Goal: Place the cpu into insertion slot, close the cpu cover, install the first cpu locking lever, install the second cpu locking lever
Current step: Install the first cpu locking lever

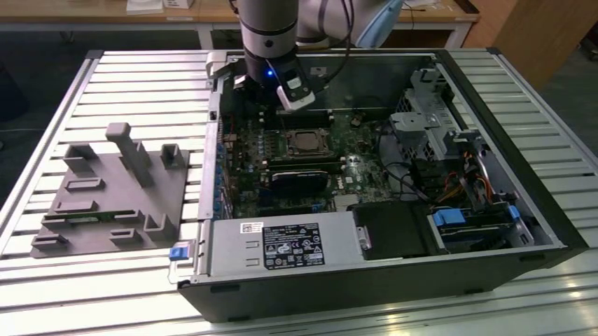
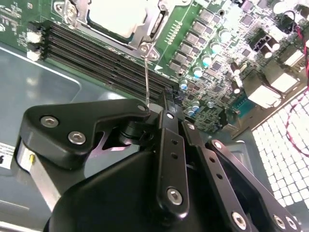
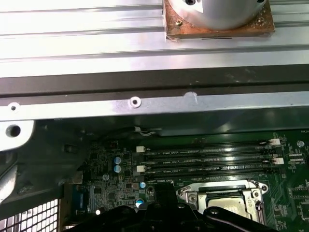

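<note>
Your cpu (image 1: 304, 144) sits on the board (image 2: 171, 36) just above centre in the exterior view, with the cover (image 2: 152, 29) down around it. A thin lever (image 2: 146, 72) rises from the cover's corner to your gripper (image 2: 157, 104). The gripper's fingers look closed, and they do not pinch the lever.

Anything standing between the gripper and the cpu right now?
Nothing visible blocks it. Low memory slots lie between the gripper and the cpu, and a thin metal lever reaches from the cpu cover toward the gripper.
</note>
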Controlling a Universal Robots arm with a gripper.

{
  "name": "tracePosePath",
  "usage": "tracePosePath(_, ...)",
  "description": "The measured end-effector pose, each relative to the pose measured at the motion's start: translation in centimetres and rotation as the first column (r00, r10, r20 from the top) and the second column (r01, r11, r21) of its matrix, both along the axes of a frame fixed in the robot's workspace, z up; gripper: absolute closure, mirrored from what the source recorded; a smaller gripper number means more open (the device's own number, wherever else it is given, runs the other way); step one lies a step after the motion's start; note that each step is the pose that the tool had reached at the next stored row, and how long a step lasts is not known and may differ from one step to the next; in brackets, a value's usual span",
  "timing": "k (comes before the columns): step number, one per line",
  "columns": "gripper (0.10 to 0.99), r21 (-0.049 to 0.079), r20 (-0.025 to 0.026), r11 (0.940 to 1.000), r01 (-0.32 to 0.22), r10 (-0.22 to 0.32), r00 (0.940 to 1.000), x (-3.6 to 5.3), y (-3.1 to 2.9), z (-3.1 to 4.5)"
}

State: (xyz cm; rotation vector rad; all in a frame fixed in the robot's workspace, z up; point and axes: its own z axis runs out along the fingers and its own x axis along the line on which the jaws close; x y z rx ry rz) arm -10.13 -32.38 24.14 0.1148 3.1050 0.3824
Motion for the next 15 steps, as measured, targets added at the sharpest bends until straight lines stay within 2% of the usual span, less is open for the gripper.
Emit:
tracePosePath(5,0.98,0.0,0.0,1.0,0.001,-0.001,1.0,0.88,0.0,-0.01)
tracePosePath(15,0.98,0.0,-0.0004,1.0,0.004,-0.004,1.0,3.36,0.0,-0.02)
